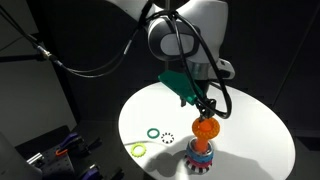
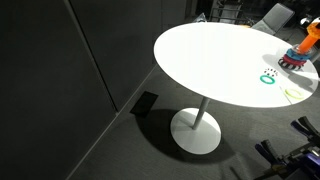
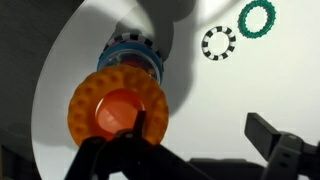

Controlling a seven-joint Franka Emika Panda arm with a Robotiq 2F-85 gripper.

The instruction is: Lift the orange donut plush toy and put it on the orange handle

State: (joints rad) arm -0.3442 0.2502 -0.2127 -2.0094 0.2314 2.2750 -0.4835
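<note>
The orange donut plush toy (image 3: 92, 100) sits over the striped blue and red base (image 3: 131, 55). A deeper orange round in its hole looks like the top of the orange handle (image 3: 117, 110). In both exterior views the donut (image 1: 205, 130) (image 2: 305, 46) is just above the base (image 1: 200, 156) (image 2: 292, 61), and the handle is visible between them. My gripper (image 3: 200, 125) is open directly above. One finger overlaps the donut's near rim and the other stands far off over bare table. The gripper also shows in an exterior view (image 1: 207, 110).
A dark-green ring (image 3: 257, 18) (image 1: 152, 132), a black-and-white ring (image 3: 218, 42) (image 1: 167, 138) and a yellow-green ring (image 1: 138, 151) lie flat on the round white table (image 1: 250, 130) beside the base. The table edge curves close by (image 3: 60, 60). The surroundings are dark.
</note>
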